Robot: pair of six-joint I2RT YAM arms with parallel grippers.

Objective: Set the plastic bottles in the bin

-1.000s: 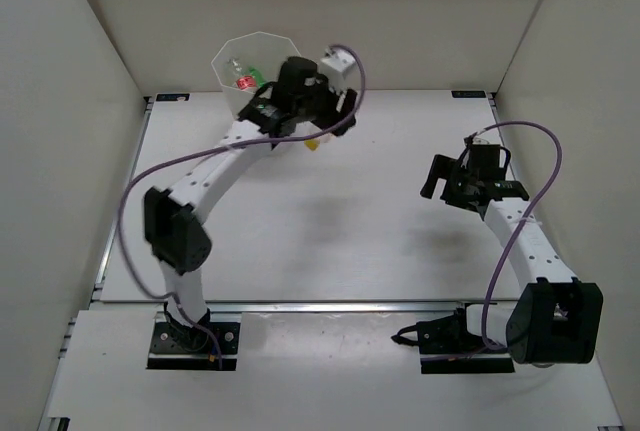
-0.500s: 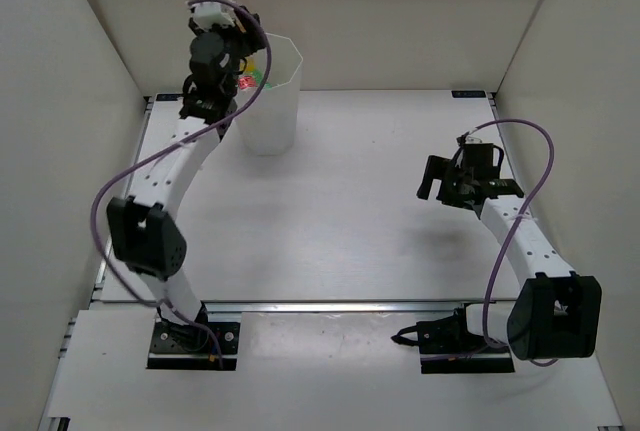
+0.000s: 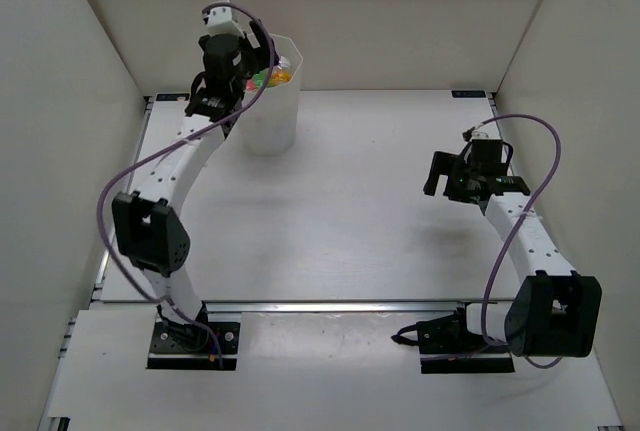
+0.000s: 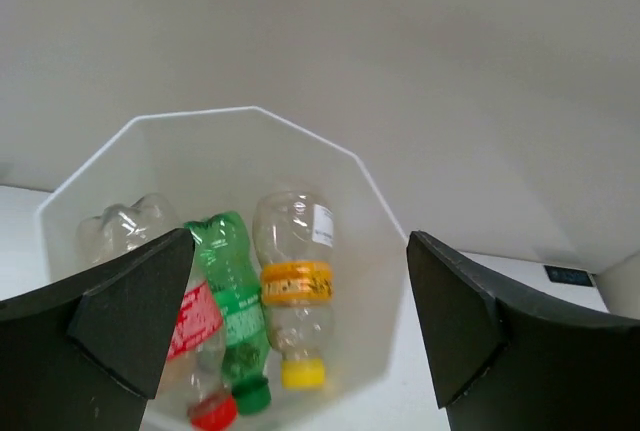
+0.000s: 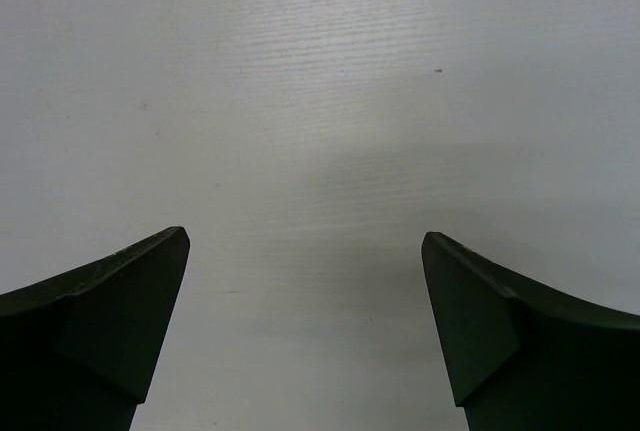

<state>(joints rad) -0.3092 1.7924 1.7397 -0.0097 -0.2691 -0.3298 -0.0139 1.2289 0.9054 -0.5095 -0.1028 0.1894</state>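
Note:
The bin (image 3: 272, 116) stands at the back left of the table, a translucent white faceted cup. My left gripper (image 3: 252, 59) hangs open and empty over its rim. In the left wrist view the gripper (image 4: 300, 251) looks down into the bin (image 4: 375, 201). Inside lie a green bottle (image 4: 232, 296), a clear bottle with a yellow-orange label (image 4: 296, 286) and a red-labelled clear bottle (image 4: 125, 226). Green (image 3: 258, 79) and orange (image 3: 283, 76) show in the top view. My right gripper (image 3: 441, 173) is open and empty over bare table (image 5: 305, 241).
White walls close in the table at the left, back and right. The bin stands close to the back wall. The right arm's cable (image 3: 545, 151) loops above its forearm. No bottle shows on the table top.
The left arm swung from the bin's right side up over its rim. The yellow-capped bottle seen under it a second ago now lies in the bin. The right arm barely moved.

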